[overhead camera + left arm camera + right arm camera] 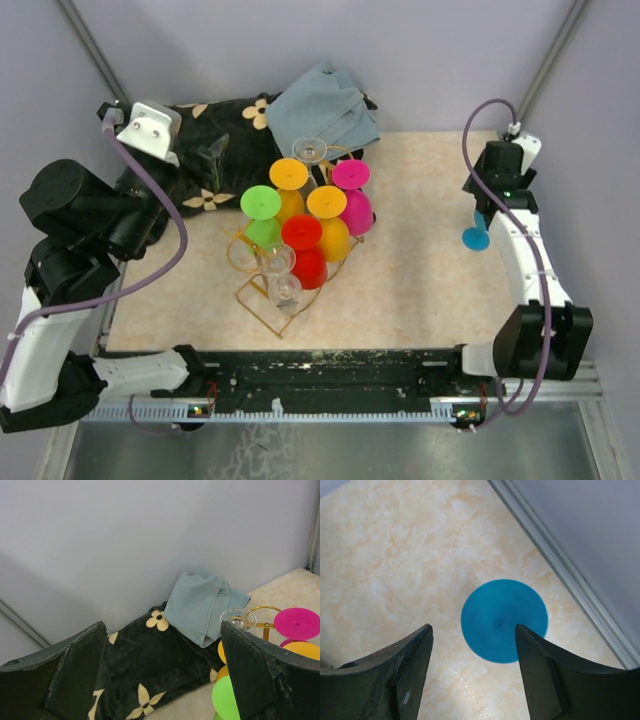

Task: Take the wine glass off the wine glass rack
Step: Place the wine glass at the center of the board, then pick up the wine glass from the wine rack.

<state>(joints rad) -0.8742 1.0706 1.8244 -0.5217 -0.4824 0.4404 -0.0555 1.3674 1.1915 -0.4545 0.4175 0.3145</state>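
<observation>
The gold wire wine glass rack [262, 300] stands mid-table with several wine glasses on it, their round feet upward: green [261, 202], red [302, 232], yellow [326, 201], magenta [351, 174]. A blue wine glass [476, 236] stands apart on the table near the right edge. My right gripper [472, 630] hangs just above it, open, and the blue disc [504, 620] shows beyond the fingertips with nothing between them. My left gripper [160, 680] is open and empty over the black flowered cloth [145, 665].
A folded light-blue cloth [325, 112] lies at the back on the black flowered cloth [215, 120]. A metal rail [560, 565] and the grey wall run close beside the blue glass. Clear glasses [285, 290] hang at the rack's near end.
</observation>
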